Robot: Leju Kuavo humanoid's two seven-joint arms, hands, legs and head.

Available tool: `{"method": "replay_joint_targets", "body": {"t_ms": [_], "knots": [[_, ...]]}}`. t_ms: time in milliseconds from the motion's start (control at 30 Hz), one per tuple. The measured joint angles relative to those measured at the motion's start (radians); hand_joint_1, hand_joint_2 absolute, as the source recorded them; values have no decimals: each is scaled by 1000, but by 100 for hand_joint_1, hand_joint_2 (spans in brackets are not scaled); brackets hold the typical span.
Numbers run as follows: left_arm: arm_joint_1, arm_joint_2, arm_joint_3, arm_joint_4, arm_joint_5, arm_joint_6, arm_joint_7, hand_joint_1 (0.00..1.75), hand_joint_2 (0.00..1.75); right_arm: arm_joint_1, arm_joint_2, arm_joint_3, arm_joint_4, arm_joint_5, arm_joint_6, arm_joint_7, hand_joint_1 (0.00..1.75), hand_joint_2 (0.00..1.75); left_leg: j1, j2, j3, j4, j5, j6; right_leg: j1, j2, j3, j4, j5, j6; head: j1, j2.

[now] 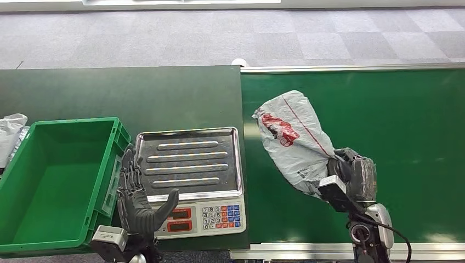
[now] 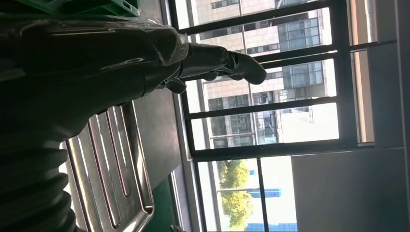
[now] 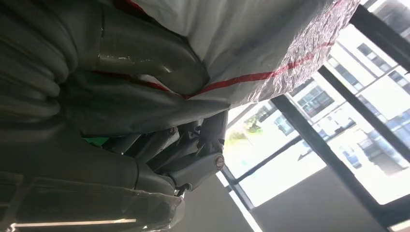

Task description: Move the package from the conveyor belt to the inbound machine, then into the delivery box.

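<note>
The package (image 1: 291,143) is grey-white with a red logo and a thin red stripe. The belt (image 1: 395,142) is bright green; the surface (image 1: 109,90) at nine o'clock is darker green. The crate (image 1: 33,131) is vivid green. The scale (image 1: 189,164) has a silver ribbed tray, red displays, and white, red and blue keys.

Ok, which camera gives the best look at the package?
The head view: the whole package shows above the belt, its near end in the right hand. The right wrist view shows only a close patch; the left wrist view none.
</note>
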Motion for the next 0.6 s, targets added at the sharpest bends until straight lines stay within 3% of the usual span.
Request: {"method": "replay_joint_targets", "body": {"t_ms": [200, 433, 600], "knots": [[-25, 13, -2, 16, 12, -18, 0, 0, 175, 63, 24, 140, -89, 61, -27, 1, 175, 175, 1, 0, 0, 0, 0, 0, 1, 0, 0, 0, 0, 0, 0, 0], [-27, 16, -4, 28, -1, -50, 0, 0, 175, 143, 26, 265, -173, 29, -78, -1, 175, 175, 0, 0, -1, 0, 0, 0, 0, 0, -1, 0, -1, 0, 0, 0], [-54, 14, -9, 52, -1, -56, 0, 0, 175, 149, 47, 351, -196, 9, -87, 1, 175, 175, 0, 0, 0, 0, 0, 0, 0, 0, 0, 0, 0, 0, 0, 0]]}}
